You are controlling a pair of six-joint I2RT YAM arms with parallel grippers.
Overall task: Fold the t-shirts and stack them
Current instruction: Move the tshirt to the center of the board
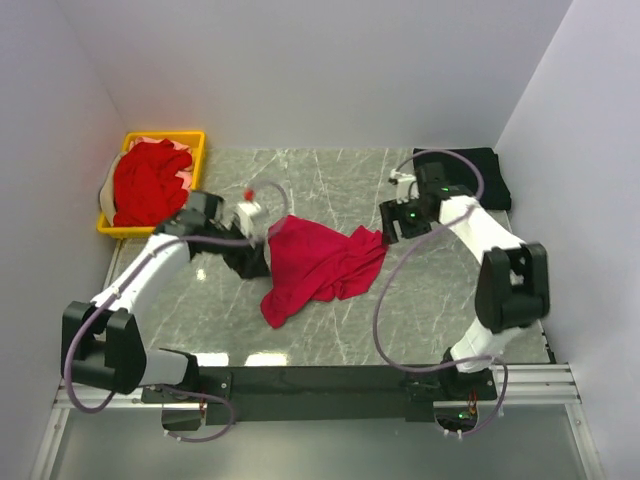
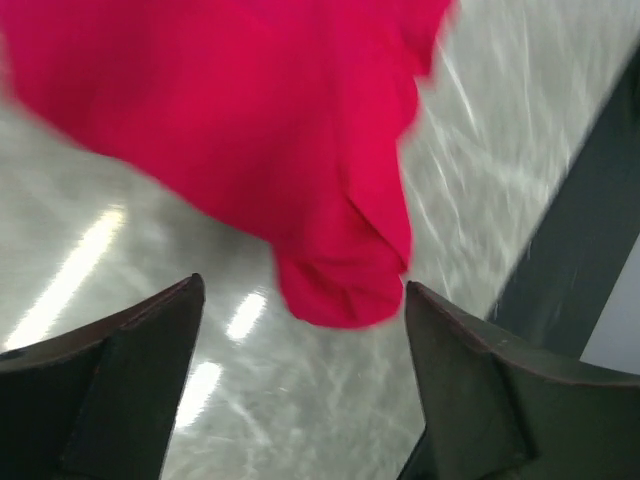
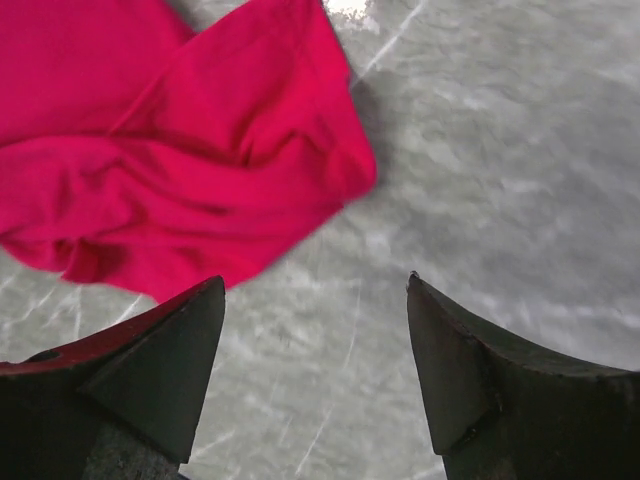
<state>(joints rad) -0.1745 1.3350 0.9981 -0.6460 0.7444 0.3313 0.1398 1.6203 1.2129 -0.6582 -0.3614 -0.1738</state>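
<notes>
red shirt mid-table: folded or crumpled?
Crumpled, not folded: the red shirt lies in a wrinkled heap on the table, edges uneven, one end trailing toward the near edge.

The red t-shirt (image 1: 322,262) is soft matte cloth, all creased. The table (image 1: 430,300) looks like polished grey marble, glossy enough to throw glare. The basket (image 1: 196,140) is shiny yellow plastic.

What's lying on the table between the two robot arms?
A crumpled red t-shirt lies between them on the marble table; the top view shows it.
</notes>
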